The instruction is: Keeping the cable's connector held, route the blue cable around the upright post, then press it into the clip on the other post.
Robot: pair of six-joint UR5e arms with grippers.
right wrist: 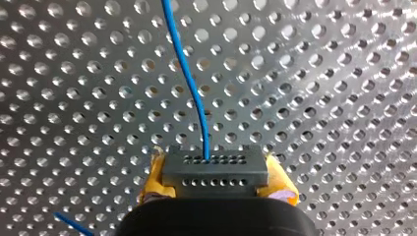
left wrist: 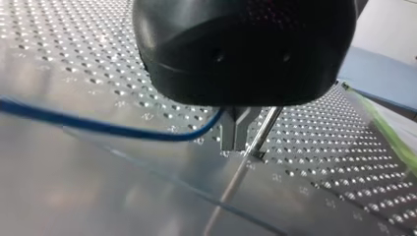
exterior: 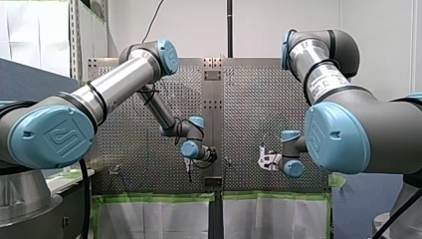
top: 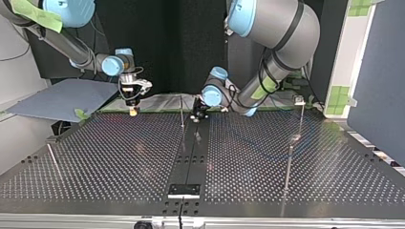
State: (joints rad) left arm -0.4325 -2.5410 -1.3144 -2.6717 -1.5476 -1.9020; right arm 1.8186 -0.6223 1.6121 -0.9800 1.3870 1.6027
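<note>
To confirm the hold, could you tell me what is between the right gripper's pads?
The grey connector, with the blue cable leaving it, is clamped in my right gripper; the gripper body hides its lower part.

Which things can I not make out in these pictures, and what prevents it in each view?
- Blue cable: too thin to follow in the front and top views.
- Clip: too small in the top view to see its shape.
- Post: its top is hidden by my left gripper in the left wrist view.
</note>
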